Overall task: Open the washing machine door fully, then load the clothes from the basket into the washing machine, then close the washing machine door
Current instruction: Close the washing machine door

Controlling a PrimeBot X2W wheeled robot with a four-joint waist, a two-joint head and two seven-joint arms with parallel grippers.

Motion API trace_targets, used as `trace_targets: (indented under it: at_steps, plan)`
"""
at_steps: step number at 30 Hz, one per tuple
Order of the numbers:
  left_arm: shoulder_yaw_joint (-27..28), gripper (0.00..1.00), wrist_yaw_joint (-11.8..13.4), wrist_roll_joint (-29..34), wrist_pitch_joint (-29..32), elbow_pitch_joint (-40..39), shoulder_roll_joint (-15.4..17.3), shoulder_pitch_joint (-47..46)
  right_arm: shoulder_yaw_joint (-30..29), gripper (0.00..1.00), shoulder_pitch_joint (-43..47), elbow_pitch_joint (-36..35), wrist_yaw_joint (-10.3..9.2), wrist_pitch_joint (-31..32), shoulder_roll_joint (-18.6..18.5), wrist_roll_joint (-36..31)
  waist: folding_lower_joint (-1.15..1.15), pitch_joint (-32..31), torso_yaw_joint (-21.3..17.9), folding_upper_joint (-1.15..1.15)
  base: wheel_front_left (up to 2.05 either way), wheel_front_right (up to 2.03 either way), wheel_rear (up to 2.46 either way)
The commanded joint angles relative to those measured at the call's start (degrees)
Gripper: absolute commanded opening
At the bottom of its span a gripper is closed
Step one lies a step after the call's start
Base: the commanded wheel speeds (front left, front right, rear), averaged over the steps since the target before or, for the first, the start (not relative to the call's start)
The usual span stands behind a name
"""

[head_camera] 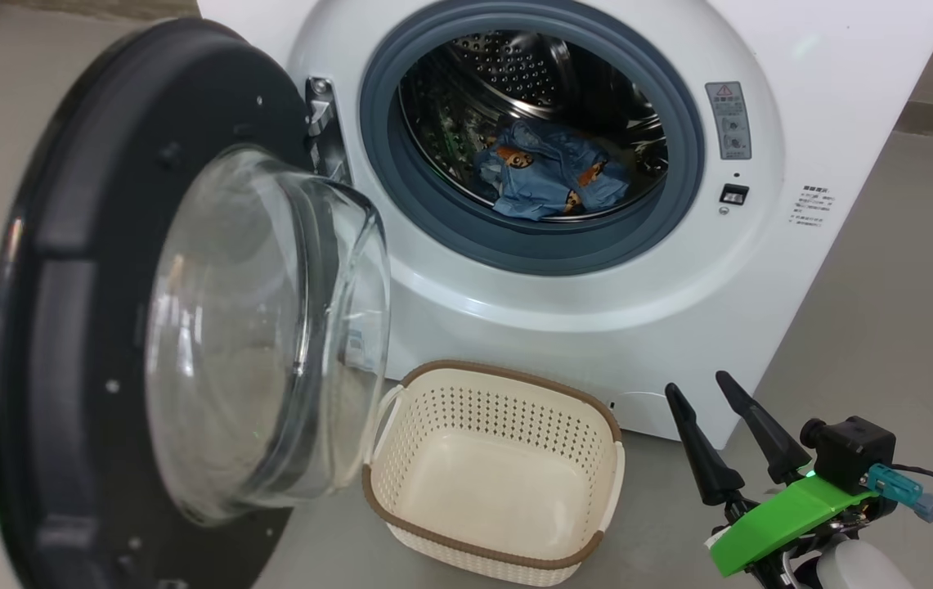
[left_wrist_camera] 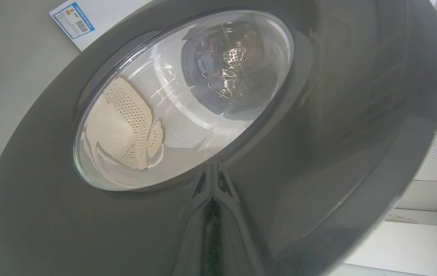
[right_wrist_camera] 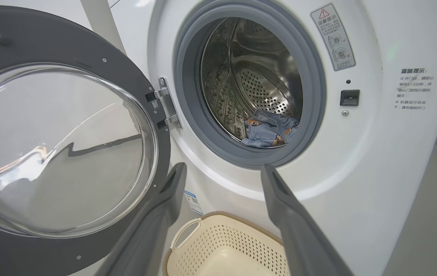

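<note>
Nearest, the right gripper [head_camera: 696, 383] hangs low with its two long, tapered dark fingers spread apart, holding nothing. Just beyond stands the small cream-white perforated plastic basket [head_camera: 499, 372], rounded-rectangular with a brown woven-look rim, its smooth floor bare. To the left, the large round door [head_camera: 65, 245] hangs swung open on a metal hinge [head_camera: 320, 114], a wide matte black ring around a bulging clear glass bowl [head_camera: 270, 327]. The left gripper [left_wrist_camera: 212, 237] has its fingers together, pointing at the door's glossy outer face. Behind is the big white washing machine [head_camera: 842, 82]. Past its smooth grey rubber gasket [head_camera: 531, 254], crumpled light blue garments [head_camera: 552, 176] with orange-brown figures lie in the perforated steel drum [head_camera: 515, 65].
</note>
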Motion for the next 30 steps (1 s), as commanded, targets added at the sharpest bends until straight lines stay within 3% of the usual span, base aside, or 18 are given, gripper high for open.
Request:
trace_targets:
  at_steps: [1,6,11,18,30]
  plan:
    - [1.8,0.0,2.0,-1.7,1.3,-5.6,1.0,-0.2,0.8,1.0,0.3,-1.5,0.09,-0.3,0.1,0.2,0.0,0.0,-0.4,0.0,0.0,0.0,0.0]
    - [0.6,0.0,7.5,-2.8,1.4,-15.1,-3.6,2.0,0.7,1.0,-0.2,-1.7,0.09,-0.3,0.5,0.1,0.0,0.2,-2.1,0.0,0.0,0.0,0.0]
    - [-2.1,0.0,10.0,-2.2,0.5,-19.6,-6.9,2.5,0.3,1.0,-0.6,-1.8,0.09,-0.3,0.7,-0.1,0.0,0.6,-4.5,0.0,0.0,0.0,0.0]
    - [-4.4,0.0,9.6,-1.7,-1.6,-21.3,-10.6,1.8,-0.1,1.0,-0.9,-1.8,0.09,-0.3,0.8,-0.2,0.0,1.0,-9.0,0.0,0.0,0.0,0.0]
    - [-6.4,0.0,5.9,-1.7,-5.5,-19.2,-15.6,-1.8,-0.2,1.0,-1.7,-1.5,0.09,-0.3,0.3,0.0,0.0,1.4,-15.1,0.0,0.0,0.0,0.0]
